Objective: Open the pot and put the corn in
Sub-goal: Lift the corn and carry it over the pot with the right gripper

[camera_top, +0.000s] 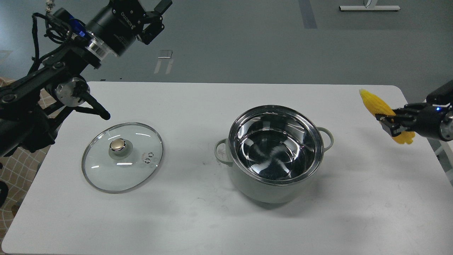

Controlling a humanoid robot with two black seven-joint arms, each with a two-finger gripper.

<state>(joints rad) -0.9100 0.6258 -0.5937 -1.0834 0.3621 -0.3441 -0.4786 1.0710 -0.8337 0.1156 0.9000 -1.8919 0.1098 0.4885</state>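
The pale grey-green pot (269,184) stands open on the white table, right of centre, its shiny steel inside empty. Its glass lid (122,157) with a brass-coloured knob lies flat on the table to the left. My right gripper (388,123) is shut on the yellow corn (376,103) and holds it in the air above the table's right edge, right of the pot, tip pointing up and left. My left gripper (155,14) is raised high at the upper left, far from the lid, with its fingers apart and empty.
The white table (198,219) has its right edge close under the corn. A second white surface shows at the far right edge. My left arm's elbow and cables hang over the table's left back corner.
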